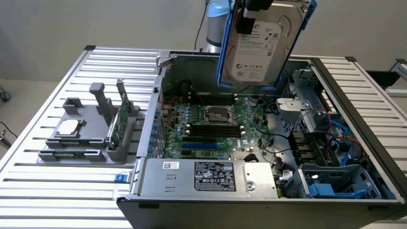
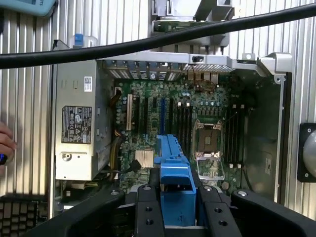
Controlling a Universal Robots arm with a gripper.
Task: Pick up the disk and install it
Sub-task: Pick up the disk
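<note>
The disk (image 1: pixel 260 47), a silver-grey hard drive with a white label in a blue carrier bracket, hangs upright high above the open computer case (image 1: pixel 152 119), over the back of the motherboard (image 1: pixel 216 124). My gripper (image 1: pixel 253 6) is shut on its upper end. In the wrist view the blue bracket (image 2: pixel 174 187) sits clamped between the two black fingers (image 2: pixel 148 212) of the gripper (image 2: pixel 177 217), with the motherboard (image 2: pixel 148 113) far below.
A power supply (image 1: pixel 210 176) fills the case's near side, and a blue drive bay (image 1: pixel 334 183) sits at the exterior view's right. A grey fixture (image 1: pixel 89 129) holds a silver chip and a green card. A hand (image 2: pixel 5 145) and a black cable (image 2: pixel 148 44) appear in the wrist view.
</note>
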